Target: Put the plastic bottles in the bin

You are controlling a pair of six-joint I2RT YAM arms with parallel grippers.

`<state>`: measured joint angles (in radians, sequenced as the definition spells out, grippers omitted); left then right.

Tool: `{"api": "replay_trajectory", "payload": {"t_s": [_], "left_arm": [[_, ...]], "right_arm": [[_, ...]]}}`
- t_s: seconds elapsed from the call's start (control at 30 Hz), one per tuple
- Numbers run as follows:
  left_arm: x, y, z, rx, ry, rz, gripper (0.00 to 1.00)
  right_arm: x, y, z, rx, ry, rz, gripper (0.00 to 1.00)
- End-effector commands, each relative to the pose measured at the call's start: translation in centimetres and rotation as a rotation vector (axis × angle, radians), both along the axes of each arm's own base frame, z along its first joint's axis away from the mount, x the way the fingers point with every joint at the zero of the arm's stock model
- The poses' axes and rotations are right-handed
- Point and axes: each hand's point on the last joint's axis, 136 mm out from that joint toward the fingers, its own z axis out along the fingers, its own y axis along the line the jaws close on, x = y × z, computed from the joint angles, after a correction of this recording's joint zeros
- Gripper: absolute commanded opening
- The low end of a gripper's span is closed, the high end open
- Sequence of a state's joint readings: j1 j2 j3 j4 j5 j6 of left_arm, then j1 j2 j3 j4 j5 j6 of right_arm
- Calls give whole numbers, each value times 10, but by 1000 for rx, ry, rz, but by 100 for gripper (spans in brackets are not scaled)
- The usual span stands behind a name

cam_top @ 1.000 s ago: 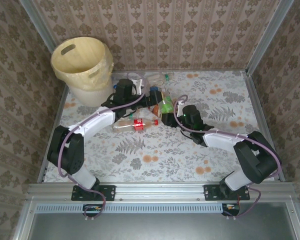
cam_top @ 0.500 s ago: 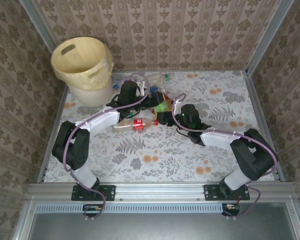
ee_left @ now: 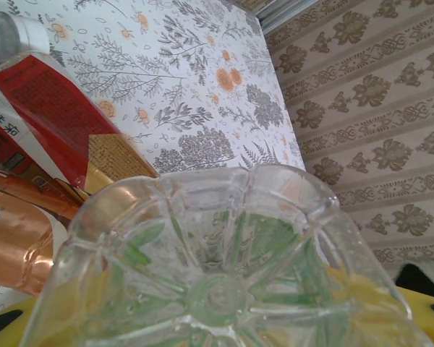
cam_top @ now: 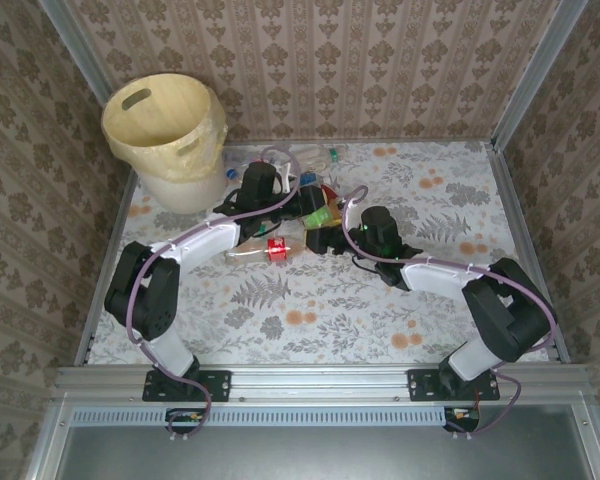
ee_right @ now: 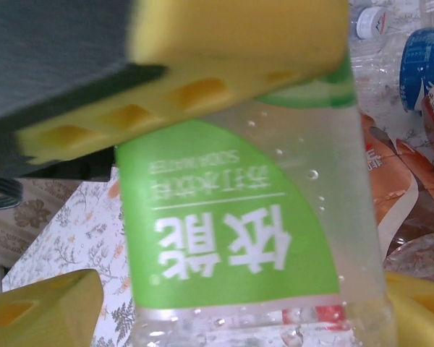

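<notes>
Left tool first. Its yellow tips sit either side of a clear bottle base that's right up against the wrist cam. From the right wrist cam I see one of its fingers lying flat on the same bottle near the base end. So I read it as pinching the green-label bottle, tho the opposite finger is hidden behind the plastic.

Right tool: spread, one tip each side of that bottle further down the label, w/ a visible gap on one side. It's straddling, not squeezing.

IMO this is a pass btwn arms w/ the left one taking the load. That makes sense bc the bin stands at the far-left corner, on the left arm's side and well apart from the right arm.

Both tools meet over the pile at the far middle of the table. Can't tell how far the bottle is off the surface. Just beside it are a red-label bottle, a copper-tinted bottle and a blue-label bottle. Another bottle w/ a red band lies alone, nearer the arm bases.

Most bottles are still out on the table, so prob early in the job.

Risk: thin plastic w/ droplets on it, and a grip near the base could let the bottle pivot on the swing to the bin.
</notes>
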<state>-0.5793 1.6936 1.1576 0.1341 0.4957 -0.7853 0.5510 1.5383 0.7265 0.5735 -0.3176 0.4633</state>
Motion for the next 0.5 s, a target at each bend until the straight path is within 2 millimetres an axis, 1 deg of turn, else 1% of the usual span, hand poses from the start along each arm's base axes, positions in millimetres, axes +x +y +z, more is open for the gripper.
{"api": "replay_trajectory", "payload": {"t_s": [0.0, 0.17, 0.2, 0.23, 0.37, 0.47], "left_arm": [[2, 6, 12, 38, -48, 12, 50], [5, 15, 17, 61, -73, 37, 50], [5, 15, 17, 63, -74, 38, 50], [5, 17, 17, 67, -76, 41, 50], [9, 21, 20, 80, -80, 53, 50], [13, 24, 26, 89, -92, 62, 50]], "right_arm": [[0, -3, 28, -13, -86, -11, 100], [-1, -22, 36, -64, -146, -89, 100], [1, -27, 32, -80, -146, -111, 100], [0, -34, 42, -81, -176, -147, 100], [9, -69, 41, -151, -203, -324, 100], [10, -86, 41, -200, -215, -401, 100]]}}
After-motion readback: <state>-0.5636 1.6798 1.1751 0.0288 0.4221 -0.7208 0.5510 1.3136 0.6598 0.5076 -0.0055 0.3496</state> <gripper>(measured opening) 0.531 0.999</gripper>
